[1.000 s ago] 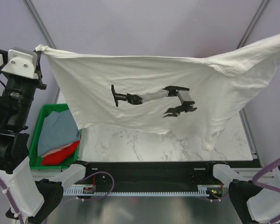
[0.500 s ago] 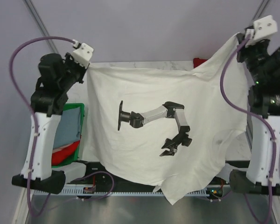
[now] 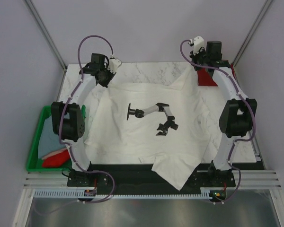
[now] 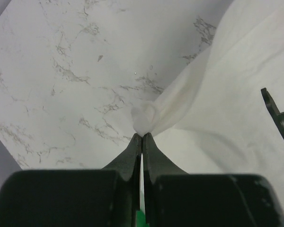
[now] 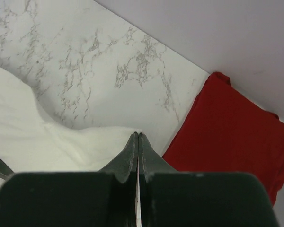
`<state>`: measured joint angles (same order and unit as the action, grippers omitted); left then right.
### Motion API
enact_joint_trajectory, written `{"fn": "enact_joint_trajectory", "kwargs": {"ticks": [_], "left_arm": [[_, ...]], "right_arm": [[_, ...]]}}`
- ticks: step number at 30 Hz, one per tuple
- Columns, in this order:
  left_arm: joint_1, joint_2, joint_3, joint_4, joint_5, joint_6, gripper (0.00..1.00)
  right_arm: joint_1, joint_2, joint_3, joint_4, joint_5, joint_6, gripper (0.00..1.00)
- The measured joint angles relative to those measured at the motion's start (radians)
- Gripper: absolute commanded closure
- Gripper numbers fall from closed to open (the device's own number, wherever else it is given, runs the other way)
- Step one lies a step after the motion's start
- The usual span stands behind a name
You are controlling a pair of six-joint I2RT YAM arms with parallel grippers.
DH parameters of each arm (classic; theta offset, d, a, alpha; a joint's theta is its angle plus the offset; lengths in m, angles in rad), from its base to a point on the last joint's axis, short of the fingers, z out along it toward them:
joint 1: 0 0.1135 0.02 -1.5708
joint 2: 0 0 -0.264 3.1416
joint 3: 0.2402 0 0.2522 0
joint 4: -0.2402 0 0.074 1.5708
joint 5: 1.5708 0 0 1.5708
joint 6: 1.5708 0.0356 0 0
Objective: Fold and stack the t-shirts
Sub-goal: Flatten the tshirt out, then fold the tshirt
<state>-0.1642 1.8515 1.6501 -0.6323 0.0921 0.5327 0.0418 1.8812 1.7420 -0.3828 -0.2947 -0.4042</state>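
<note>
The large white t-shirt (image 3: 146, 127) with a black robot-arm print is coming down spread over the marble table, its near edge hanging over the front. My left gripper (image 3: 109, 80) is shut on the shirt's far left corner, which shows bunched at the fingertips in the left wrist view (image 4: 144, 118). My right gripper (image 3: 195, 66) is shut on the far right corner, with white cloth at its tips (image 5: 85, 146). A dark red t-shirt (image 3: 207, 78) lies at the far right, seen beside the right gripper (image 5: 236, 137). Grey-blue (image 3: 49, 135) and bright red (image 3: 54, 158) shirts lie in the crate.
A green plastic crate (image 3: 35, 151) stands off the table's left edge. Bare marble (image 3: 151, 71) lies between the two grippers at the back. The frame posts rise at the back corners. The black rail runs along the front edge.
Both arms have swung down and forward from holding the white shirt high in the air. The shirt is now coming down onto the table, far corners still held above it at the back.
</note>
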Motion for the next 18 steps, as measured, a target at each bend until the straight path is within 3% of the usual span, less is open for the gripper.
{"fn": "enact_joint_trajectory", "kwargs": {"ticks": [7,18], "left_arm": [[0.038,0.234,0.177,0.016,-0.049,-0.002,0.98],[0.062,0.397,0.336,0.03,-0.106,-0.017,0.98]], "right_arm": [[0.014,0.335,0.327,0.056,0.074,-0.011,1.0],[0.027,0.56,0.523,0.149,0.193,0.005,1.0]]}}
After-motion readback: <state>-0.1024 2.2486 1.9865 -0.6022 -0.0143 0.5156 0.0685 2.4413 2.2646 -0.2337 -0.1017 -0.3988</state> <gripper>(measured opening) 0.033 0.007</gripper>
